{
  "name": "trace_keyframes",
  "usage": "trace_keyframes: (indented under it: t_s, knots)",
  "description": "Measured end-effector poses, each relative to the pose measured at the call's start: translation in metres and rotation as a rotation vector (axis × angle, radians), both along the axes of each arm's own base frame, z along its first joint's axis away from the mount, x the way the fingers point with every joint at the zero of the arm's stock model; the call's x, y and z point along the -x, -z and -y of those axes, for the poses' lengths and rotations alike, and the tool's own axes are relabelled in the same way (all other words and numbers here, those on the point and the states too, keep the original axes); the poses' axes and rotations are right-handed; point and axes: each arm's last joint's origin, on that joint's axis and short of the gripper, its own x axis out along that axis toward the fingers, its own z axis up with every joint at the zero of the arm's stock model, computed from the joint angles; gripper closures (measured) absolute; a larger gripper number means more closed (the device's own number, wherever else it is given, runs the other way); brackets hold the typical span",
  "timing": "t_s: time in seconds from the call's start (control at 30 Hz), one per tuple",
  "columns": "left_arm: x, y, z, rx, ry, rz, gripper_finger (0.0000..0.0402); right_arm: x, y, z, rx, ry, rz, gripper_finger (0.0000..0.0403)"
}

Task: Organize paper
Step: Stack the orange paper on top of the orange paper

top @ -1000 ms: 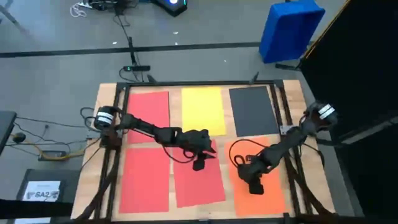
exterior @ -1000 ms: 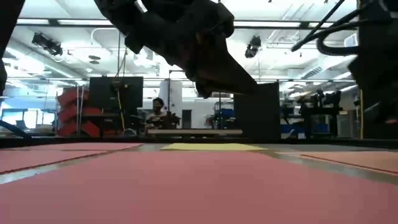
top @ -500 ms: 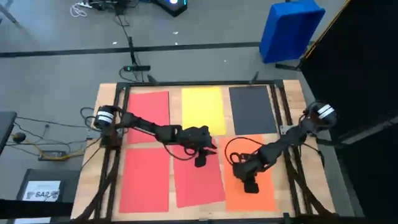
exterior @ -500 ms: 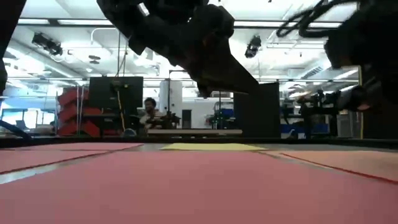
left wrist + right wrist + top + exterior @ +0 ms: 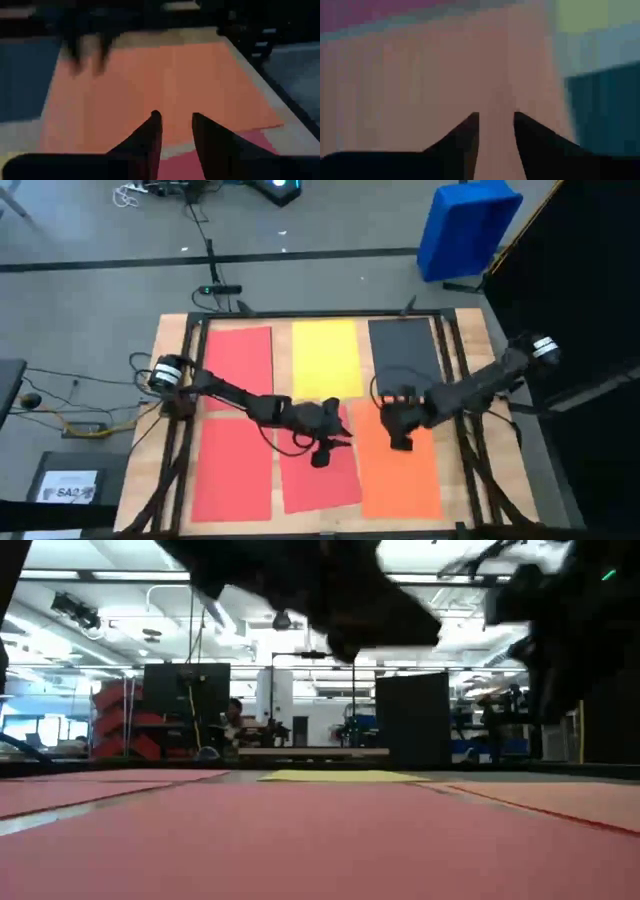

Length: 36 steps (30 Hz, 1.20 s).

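Repositioning step. Left gripper, fingers slightly parted and empty, hovers over the middle red sheet. Right gripper, likewise parted and empty, hangs above the orange sheet. Next move probably requires descending onto a sheet edge.

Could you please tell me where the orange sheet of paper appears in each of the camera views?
High view: orange sheet of paper, lower right of the table, under the right gripper.
Low view: thin strip at right.
Left wrist view: fills the middle.
Right wrist view: fills most.
Shared landmark: the dark grey sheet bordering it.
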Motion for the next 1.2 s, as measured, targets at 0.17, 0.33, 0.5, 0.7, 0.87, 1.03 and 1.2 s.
trace_keyframes:
  t_s: [0.17, 0.33, 0.5, 0.7, 0.87, 1.03, 1.2]
  knots:
    - [-0.028, 0.006, 0.031, -0.034, 0.053, -0.014, 0.0314, -0.01, 0.02, 0.032, 0.023, 0.02, -0.086, 0.0305]
    - [-0.054, 0.024, 0.059, -0.038, 0.088, -0.036, 0.0359, -0.014, 0.027, 0.045, 0.027, 0.011, -0.114, 0.0327]
    - [-0.066, 0.032, 0.08, -0.014, 0.127, -0.057, 0.0396, -0.014, 0.025, 0.045, 0.013, -0.032, -0.101, 0.0372]
    - [-0.07, 0.054, 0.103, 0.013, 0.174, -0.112, 0.0401, -0.007, 0.035, 0.044, -0.017, -0.053, -0.146, 0.0398]
    - [-0.075, 0.059, 0.114, 0.036, 0.184, -0.105, 0.0402, 0.0, 0.045, 0.045, -0.02, -0.03, -0.164, 0.0402]
    - [-0.077, 0.066, 0.117, 0.036, 0.193, -0.12, 0.0402, 0.003, 0.048, 0.044, -0.035, -0.016, -0.157, 0.0403]
    - [-0.079, 0.064, 0.112, 0.038, 0.183, -0.117, 0.0402, 0.002, 0.049, 0.044, -0.064, -0.021, -0.151, 0.0403]
